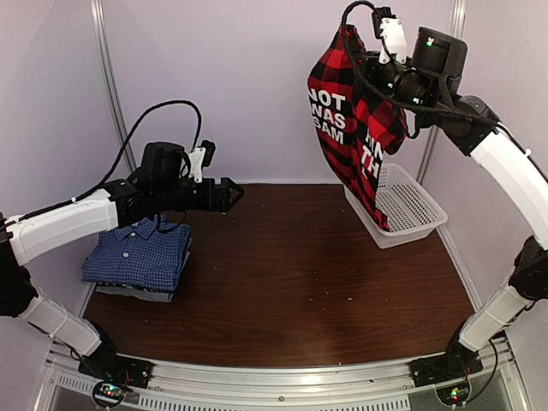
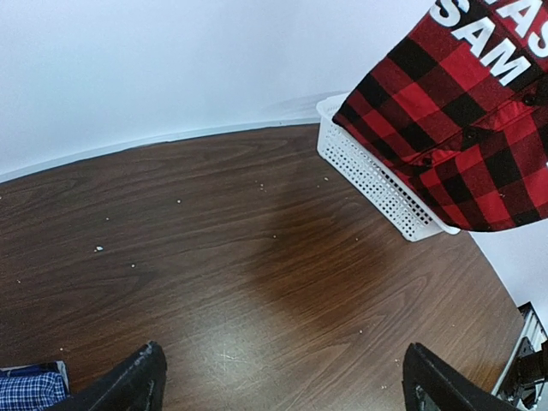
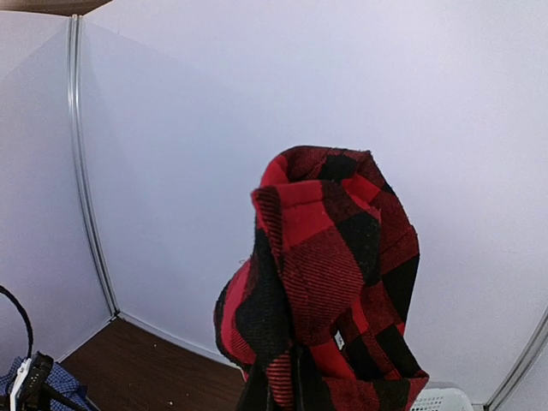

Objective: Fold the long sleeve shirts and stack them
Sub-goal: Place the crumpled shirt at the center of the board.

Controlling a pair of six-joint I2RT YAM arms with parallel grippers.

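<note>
Above the basket [image 1: 413,204], the right hand [image 1: 366,67] clamps a drooping red-and-black plaid shirt [image 1: 351,120]; left hand [image 1: 233,195] spread.

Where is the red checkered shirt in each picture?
Top external: the red plaid shirt hangs at the upper right, over the white basket.
Left wrist: upper right corner, in front of the basket.
Right wrist: centre, bunched up, running down to the bottom edge.
Shared landmark: the white basket, which only just peeks in at the bottom right of the right wrist view.

Left arm [image 1: 68,223] reaching low toward centre, left gripper [image 1: 229,195] level, jaws wide apart, right arm [image 1: 514,171] raised high, right gripper [image 1: 364,64] clamped on shirt [image 1: 351,128]
</note>
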